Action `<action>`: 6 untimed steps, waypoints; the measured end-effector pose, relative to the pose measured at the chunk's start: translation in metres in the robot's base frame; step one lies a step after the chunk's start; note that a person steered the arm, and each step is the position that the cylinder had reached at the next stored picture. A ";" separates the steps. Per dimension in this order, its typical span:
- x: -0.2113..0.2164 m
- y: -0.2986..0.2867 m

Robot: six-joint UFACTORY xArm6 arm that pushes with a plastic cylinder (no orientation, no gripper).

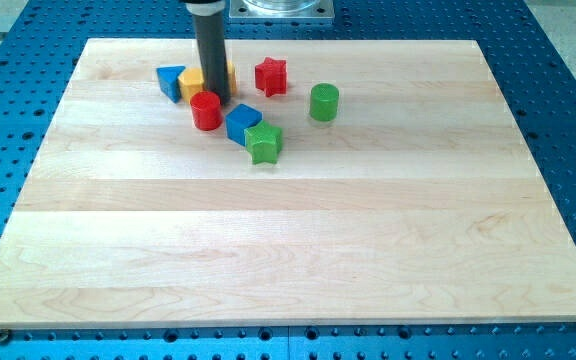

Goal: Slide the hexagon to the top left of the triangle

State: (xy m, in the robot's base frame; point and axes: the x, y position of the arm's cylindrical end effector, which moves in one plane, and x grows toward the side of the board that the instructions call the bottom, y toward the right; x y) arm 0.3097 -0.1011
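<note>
Near the view's top left: block cluster on worktop
My tip between yellow block and red cylinder; blue triangle leftmost; no claw fitted, so its state cannot be told.

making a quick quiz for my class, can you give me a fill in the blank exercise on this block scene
1. The red star-shaped block lies to the view's ____ of the green cylinder block.
2. The blue cube block touches the ____ star-shaped block.
3. My tip rests just beside the red ____ block.
4. The blue triangle block sits on a ____ board.

Answers: left; green; cylinder; wooden
</note>
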 end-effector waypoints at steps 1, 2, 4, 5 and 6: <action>0.000 -0.040; 0.017 -0.057; 0.014 -0.097; -0.020 -0.037; -0.055 -0.038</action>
